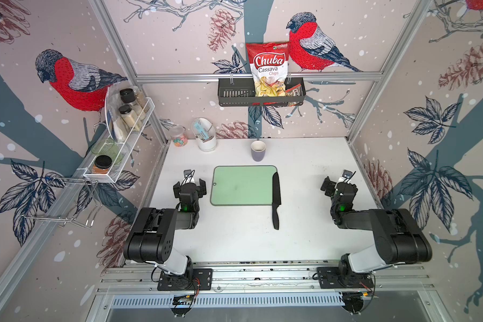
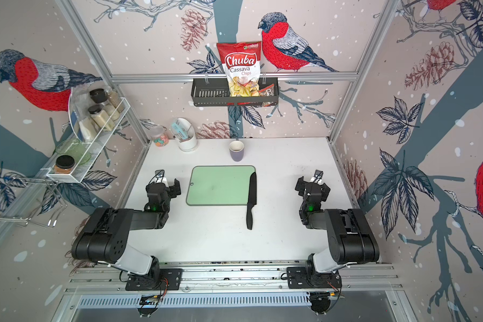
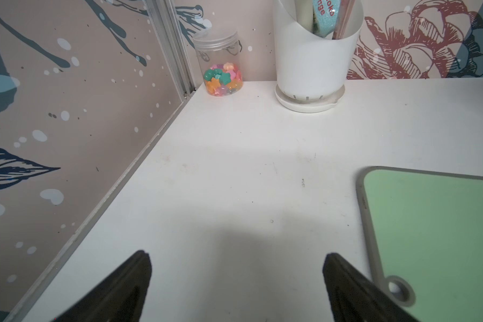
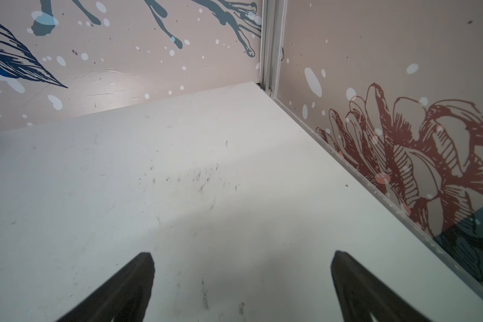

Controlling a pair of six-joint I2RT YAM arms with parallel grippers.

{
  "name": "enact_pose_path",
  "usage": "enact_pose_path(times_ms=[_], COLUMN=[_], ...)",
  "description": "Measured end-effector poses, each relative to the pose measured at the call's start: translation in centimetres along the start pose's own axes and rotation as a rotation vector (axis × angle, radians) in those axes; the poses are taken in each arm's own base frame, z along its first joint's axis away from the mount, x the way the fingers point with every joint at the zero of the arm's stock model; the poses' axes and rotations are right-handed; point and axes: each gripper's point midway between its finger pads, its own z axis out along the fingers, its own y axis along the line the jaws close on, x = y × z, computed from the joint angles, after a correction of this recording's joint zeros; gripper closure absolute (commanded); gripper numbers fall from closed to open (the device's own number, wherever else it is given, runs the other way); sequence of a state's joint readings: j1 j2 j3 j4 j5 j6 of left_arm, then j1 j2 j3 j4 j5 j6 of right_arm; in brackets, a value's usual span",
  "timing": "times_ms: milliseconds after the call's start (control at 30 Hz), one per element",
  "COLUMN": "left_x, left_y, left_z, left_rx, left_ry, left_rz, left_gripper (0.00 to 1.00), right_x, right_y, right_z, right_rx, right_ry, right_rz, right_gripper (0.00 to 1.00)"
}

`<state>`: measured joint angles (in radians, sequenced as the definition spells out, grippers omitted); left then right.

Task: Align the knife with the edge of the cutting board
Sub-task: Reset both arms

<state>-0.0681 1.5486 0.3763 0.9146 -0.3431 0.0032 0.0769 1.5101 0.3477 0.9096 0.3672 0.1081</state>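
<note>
The pale-green cutting board (image 1: 243, 185) (image 2: 219, 185) lies flat mid-table in both top views, its hole midway along the left edge. The all-black knife (image 1: 276, 200) (image 2: 251, 200) lies along the board's right short edge, tip pointing away, blade on the board and handle sticking out over the table toward me. My left gripper (image 1: 189, 185) (image 3: 236, 260) hovers open just left of the board, nothing between its fingers; the left wrist view shows the board's corner (image 3: 435, 237). My right gripper (image 1: 338, 185) (image 4: 243, 259) stands open far to the right, over bare table.
At the back stand a grey cup (image 1: 258, 150), a white utensil holder (image 1: 205, 135) (image 3: 315, 55) and a small jar of coloured beads (image 1: 178, 136) (image 3: 221, 68). Wire racks hang on the left wall, a black basket with a chips bag (image 1: 268, 69) on the back wall.
</note>
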Motion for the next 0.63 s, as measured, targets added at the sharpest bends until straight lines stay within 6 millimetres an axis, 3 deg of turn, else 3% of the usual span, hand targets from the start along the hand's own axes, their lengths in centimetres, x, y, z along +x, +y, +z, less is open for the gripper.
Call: enact_pose_path(times_ms=[633], left_x=[0.19], left_y=[0.08], left_z=[0.00], left_rx=[-0.005], left_ry=[0.008], left_rz=[-0.012], left_gripper=[0.02], right_x=[0.10], right_y=[-0.06], right_z=[0.27], right_rx=[-0.011], right_ry=[0.012], right_rz=[0.003], right_gripper=[0.00])
